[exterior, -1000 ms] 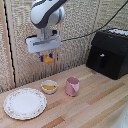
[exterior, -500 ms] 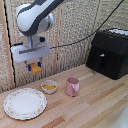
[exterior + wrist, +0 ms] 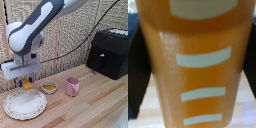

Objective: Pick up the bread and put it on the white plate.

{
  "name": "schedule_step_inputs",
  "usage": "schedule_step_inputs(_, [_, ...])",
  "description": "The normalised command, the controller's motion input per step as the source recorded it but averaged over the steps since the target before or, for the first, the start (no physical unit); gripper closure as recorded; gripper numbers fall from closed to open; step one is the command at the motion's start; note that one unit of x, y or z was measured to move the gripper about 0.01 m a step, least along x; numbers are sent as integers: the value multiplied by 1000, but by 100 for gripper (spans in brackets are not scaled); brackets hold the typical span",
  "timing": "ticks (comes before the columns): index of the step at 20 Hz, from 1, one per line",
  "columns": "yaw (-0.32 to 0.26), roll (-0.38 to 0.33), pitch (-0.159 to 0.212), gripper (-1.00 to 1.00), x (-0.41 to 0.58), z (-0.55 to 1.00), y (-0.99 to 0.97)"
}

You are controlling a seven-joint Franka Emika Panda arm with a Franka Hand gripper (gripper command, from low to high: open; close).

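My white boxy gripper point(image 3: 26, 81) with blue fingertips is shut on the bread point(image 3: 27, 85), a small orange-yellow chunk. It holds the bread in the air over the far edge of the large white plate point(image 3: 15, 106), which lies on the wooden table at the exterior view's left. In the wrist view the bread point(image 3: 193, 65) fills almost the whole picture between the dark fingers point(image 3: 137, 70); it is orange with pale stripes.
A small white bowl point(image 3: 49, 87) with yellow-orange food stands just to the plate's right. A pink cup point(image 3: 72, 86) stands further right. A black boxy appliance point(image 3: 109, 52) sits at the back right. A woven screen stands behind the table.
My arm has carried the bread towards the exterior view's left and downward, from above the bowl to over the plate's far edge. The gripper stays shut on the bread.
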Motion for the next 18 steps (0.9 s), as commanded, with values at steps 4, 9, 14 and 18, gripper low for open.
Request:
schedule_step_inputs(4, [91, -153, -31, 100, 127, -478, 188])
schedule_step_inputs(9, [74, -121, -130, 100, 189, -235, 0])
schedule_step_inputs(14, [80, -69, -147, 100, 238, -133, 0])
schedule_step_inputs(18, [105, -44, -62, 100, 283, -298, 0])
